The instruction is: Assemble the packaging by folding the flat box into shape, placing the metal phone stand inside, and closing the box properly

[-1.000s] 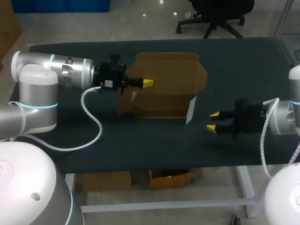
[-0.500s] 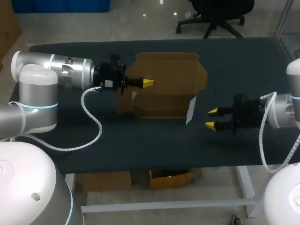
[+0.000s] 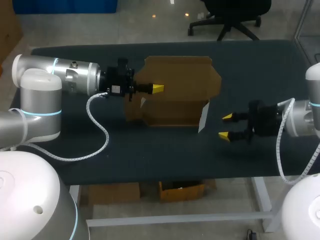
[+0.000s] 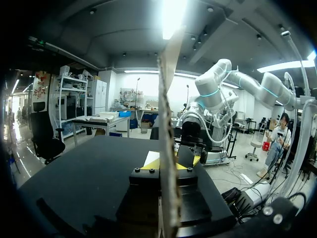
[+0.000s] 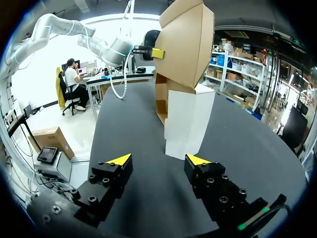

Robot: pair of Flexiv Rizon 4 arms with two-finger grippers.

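Cardboard box (image 3: 180,85) stood partly folded near the middle of the dark tabletop (image 3: 150,150), with its white inner flap (image 3: 203,116) at the near right corner. Nearest the robot, the right arm (image 3: 300,122) lay low and level from the right side. The right gripper (image 3: 226,126) was spread wide and held nothing, pointing at that flap from a little way off. Farther back, the left arm (image 3: 75,77) stretched level from the left side. The left gripper (image 3: 157,88) was clamped on an upright brown panel of the box.
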